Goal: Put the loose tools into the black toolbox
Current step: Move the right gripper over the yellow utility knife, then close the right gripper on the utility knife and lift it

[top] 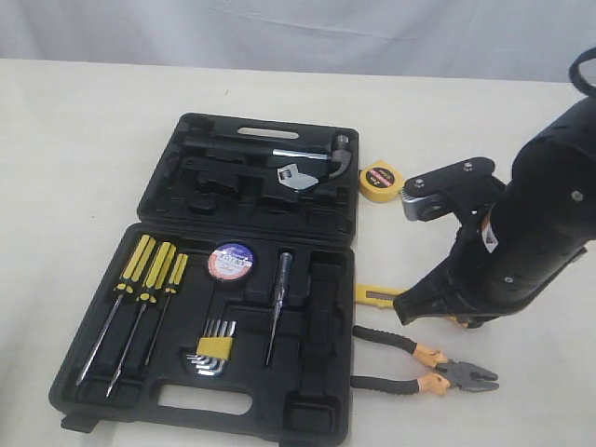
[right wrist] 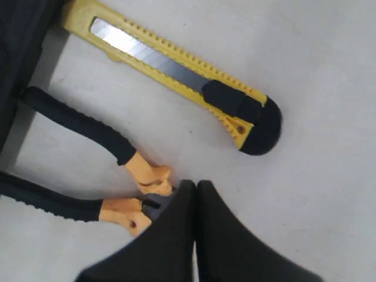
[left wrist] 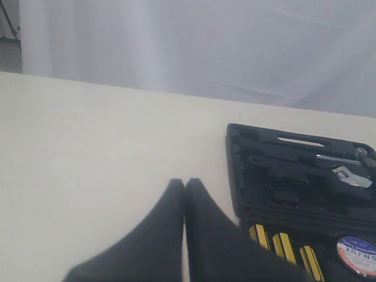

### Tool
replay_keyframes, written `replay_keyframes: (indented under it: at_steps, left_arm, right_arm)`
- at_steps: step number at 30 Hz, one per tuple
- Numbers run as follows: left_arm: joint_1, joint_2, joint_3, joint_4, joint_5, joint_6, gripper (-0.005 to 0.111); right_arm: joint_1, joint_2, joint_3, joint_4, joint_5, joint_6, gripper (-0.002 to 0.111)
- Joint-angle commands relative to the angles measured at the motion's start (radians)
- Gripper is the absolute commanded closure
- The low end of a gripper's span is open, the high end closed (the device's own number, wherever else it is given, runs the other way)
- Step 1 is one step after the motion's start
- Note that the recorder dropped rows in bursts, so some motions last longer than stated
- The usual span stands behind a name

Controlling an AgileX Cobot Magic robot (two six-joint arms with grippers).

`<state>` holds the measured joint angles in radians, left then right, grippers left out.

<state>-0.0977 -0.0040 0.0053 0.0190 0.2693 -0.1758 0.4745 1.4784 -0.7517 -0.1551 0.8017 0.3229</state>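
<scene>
Open black toolbox point(top: 328, 317) on table point(top: 84, 140), three tools loose beside it.
The far half holds hammer point(top: 340, 154) and wrench point(top: 296, 177). The near half holds three screwdrivers point(top: 149, 270), black tape roll point(top: 231, 261), hex keys point(top: 214, 349) and a slim tester pen point(top: 277, 303). The long recess on its right side is empty. Yellow tape measure point(top: 381, 180) sits on the table just right of the far half. Utility knife point(right wrist: 170, 64) and pliers point(top: 424, 354) lie right of the near half. Right gripper point(right wrist: 195, 187) has fingers pressed together over the pliers' joint, gripping nothing; contact is hard to tell. Left gripper point(left wrist: 185, 183) has fingers pressed together, empty, over bare table beside the box.
</scene>
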Motion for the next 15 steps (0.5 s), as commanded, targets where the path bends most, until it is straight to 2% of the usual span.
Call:
replay_keyframes:
  at_steps: [1, 4, 5, 8, 10, 15]
  left_arm:
    - [-0.006, 0.004, -0.005, 0.004, 0.002, 0.0, 0.107]
    - [-0.006, 0.004, -0.005, 0.004, 0.002, 0.0, 0.107]
    - [-0.006, 0.004, -0.005, 0.004, 0.002, 0.0, 0.107]
    - [-0.006, 0.004, -0.005, 0.004, 0.002, 0.0, 0.107]
    - [-0.006, 0.004, -0.005, 0.004, 0.002, 0.0, 0.107]
    - [-0.006, 0.004, -0.005, 0.004, 0.002, 0.0, 0.107]
  right_arm:
    - [-0.008, 0.039, -0.002, 0.008, -0.068, -0.108, 0.109]
    - [-0.008, 0.04, -0.004, 0.007, -0.051, -0.197, 0.103]
    - [-0.008, 0.04, -0.004, 0.007, -0.053, -0.204, 0.091]
    - [-0.008, 0.04, -0.004, -0.01, -0.074, -0.217, 0.065]
    - [-0.008, 0.04, -0.004, -0.034, -0.088, -0.219, 0.053]
    - [-0.008, 0.04, -0.004, -0.083, -0.095, -0.306, 0.052]
